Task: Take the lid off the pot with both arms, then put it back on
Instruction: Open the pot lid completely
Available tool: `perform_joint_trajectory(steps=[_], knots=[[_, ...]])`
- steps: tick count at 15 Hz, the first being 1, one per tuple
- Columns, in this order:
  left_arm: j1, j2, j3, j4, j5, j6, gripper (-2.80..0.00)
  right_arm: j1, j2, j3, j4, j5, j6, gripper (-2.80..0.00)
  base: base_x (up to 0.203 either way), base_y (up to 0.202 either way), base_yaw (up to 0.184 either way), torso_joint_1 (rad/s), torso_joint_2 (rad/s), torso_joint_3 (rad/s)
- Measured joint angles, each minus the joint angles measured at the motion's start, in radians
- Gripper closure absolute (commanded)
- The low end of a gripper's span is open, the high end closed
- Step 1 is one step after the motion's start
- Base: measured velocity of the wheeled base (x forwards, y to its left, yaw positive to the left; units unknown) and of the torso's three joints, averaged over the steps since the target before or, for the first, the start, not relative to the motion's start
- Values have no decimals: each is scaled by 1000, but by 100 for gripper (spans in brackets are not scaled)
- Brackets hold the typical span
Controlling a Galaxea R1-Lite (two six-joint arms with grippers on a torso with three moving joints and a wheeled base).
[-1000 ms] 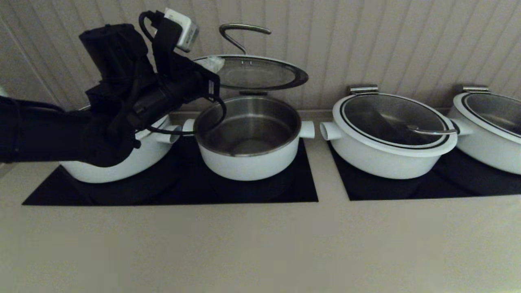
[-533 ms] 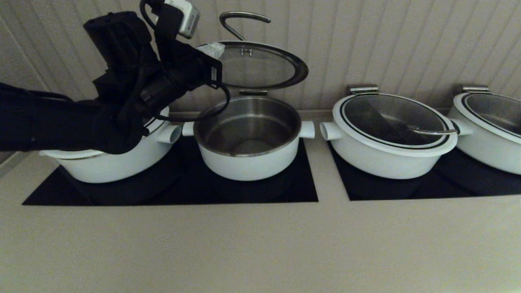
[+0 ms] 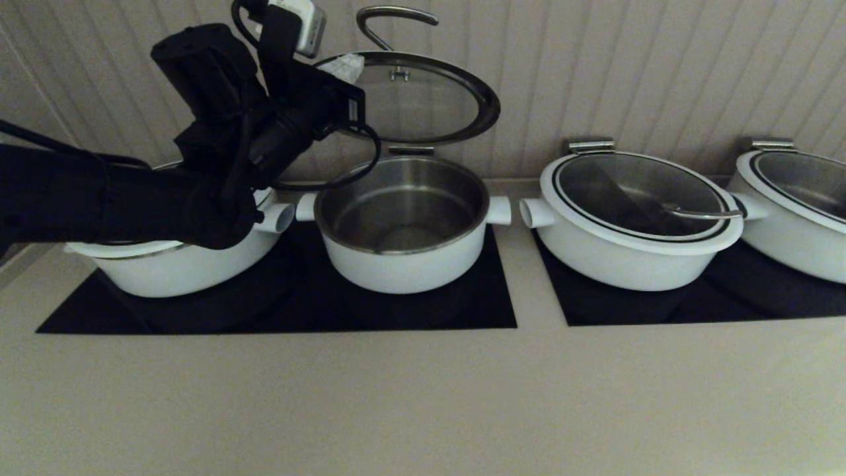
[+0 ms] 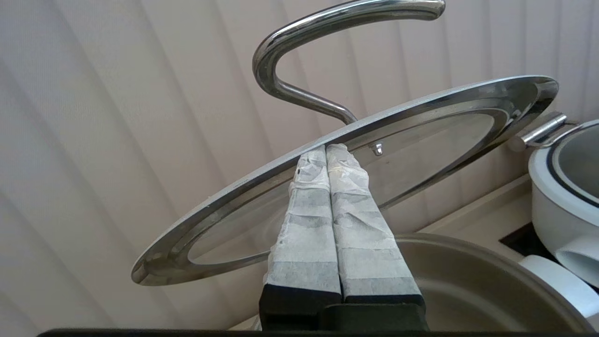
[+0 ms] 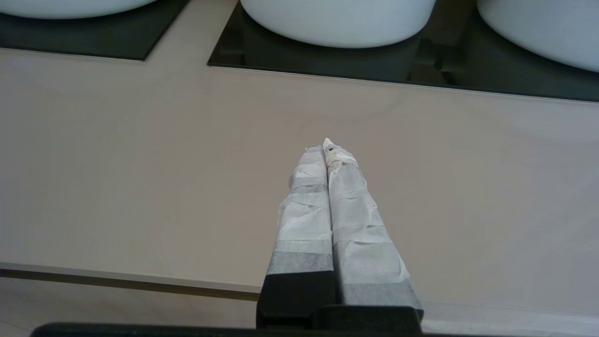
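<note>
The lid (image 3: 423,106), glass with a steel underside rim and a curved steel loop handle (image 3: 390,16), is tilted up above the pot (image 3: 403,264), its back edge low by a steel hinge piece (image 3: 410,151). The pot's steel bowl stands uncovered, with a stubby white handle on each side. My left gripper (image 3: 347,66) is shut, and its taped fingertips press under the lid's raised rim, as the left wrist view shows for the gripper (image 4: 326,149) and the lid (image 4: 421,135). My right gripper (image 5: 326,146) is shut and empty over the bare counter, out of the head view.
A white pot (image 3: 178,271) sits left of the open one, under my left arm. Two lidded white pots (image 3: 634,218) (image 3: 793,211) stand to the right. All rest on black cooktops (image 3: 502,311). A ribbed wall (image 3: 595,66) is close behind. The counter front (image 3: 423,396) is bare.
My left arm has risen and pushed the lid's front edge higher, so the lid tilts more steeply over the pot. The pots have not moved.
</note>
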Motion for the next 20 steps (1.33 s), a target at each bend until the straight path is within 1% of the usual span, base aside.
perform_joint_trajectory(steps=[15,20], knots=[[5,122,-244,1,0,4,0,0,0,0,0,0,0,0,0,0,0,0,0,0],[6,147,-268,0,12,2,0,0,0,0,0,0,0,0,0,0,0,0,0,0]])
